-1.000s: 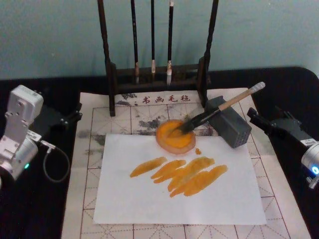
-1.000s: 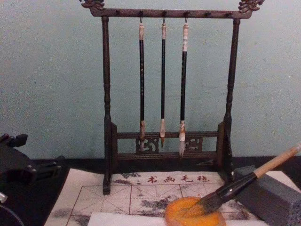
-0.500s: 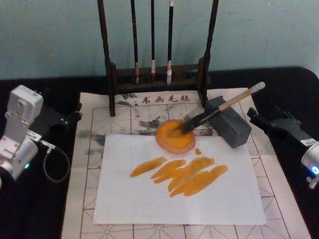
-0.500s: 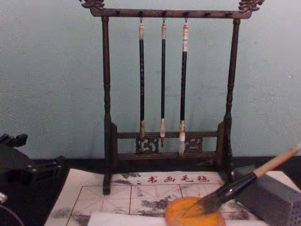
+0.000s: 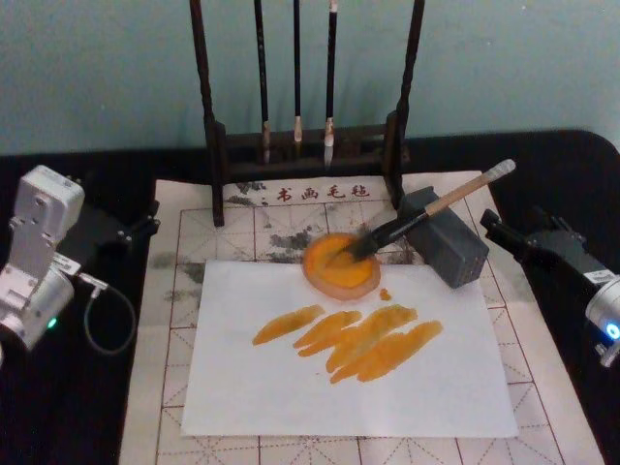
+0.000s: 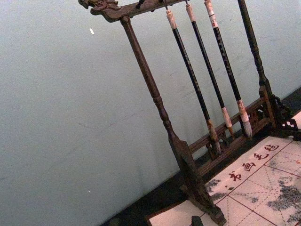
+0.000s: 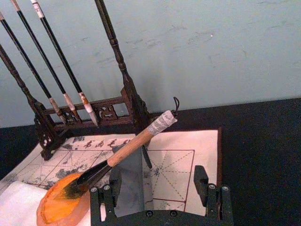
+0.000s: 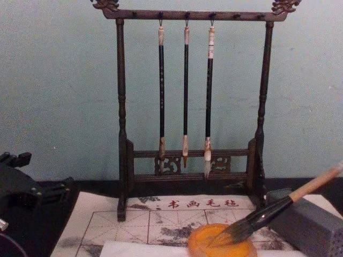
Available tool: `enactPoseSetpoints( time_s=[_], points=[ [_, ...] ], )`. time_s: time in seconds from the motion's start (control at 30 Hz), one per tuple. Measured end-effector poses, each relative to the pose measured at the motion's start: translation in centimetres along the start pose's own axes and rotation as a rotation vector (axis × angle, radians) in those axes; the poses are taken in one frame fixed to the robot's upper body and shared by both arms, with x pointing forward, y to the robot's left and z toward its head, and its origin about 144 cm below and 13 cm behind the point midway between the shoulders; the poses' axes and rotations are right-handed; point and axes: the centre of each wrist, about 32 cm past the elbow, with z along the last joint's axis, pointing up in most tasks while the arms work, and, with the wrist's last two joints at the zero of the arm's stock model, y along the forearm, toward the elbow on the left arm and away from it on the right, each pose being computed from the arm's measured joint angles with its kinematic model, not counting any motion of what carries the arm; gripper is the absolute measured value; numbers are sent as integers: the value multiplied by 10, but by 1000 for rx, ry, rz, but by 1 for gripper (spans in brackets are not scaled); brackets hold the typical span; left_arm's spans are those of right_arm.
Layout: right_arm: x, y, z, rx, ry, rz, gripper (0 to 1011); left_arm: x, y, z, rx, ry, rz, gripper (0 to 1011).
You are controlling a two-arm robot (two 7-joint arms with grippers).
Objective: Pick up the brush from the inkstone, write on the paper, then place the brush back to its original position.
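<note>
brush back in inkstone — tuft in dish | paper beside inkstone bears orange strokes | right gripper apart, empty; left gripper also apart, empty — task looks done

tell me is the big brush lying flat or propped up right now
Propped up at a slant. The brush has its bristles down in the inkstone while its handle leans across the grey block, its pale end raised in the air.

Brush: pale wood handle, dark hair tuft. Inkstone: smooth, glossy orange. Paper: matt white. Rack: dark turned wood.
</note>
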Motion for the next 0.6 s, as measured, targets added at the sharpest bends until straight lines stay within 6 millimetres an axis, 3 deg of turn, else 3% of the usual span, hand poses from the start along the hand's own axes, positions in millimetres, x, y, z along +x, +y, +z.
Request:
enactPoseSetpoints(
  time_s=[0.6],
  points=[
    [0, 0, 0, 0, 0, 0, 1000, 0, 0, 0, 0, 0, 0, 1001]
  ],
)
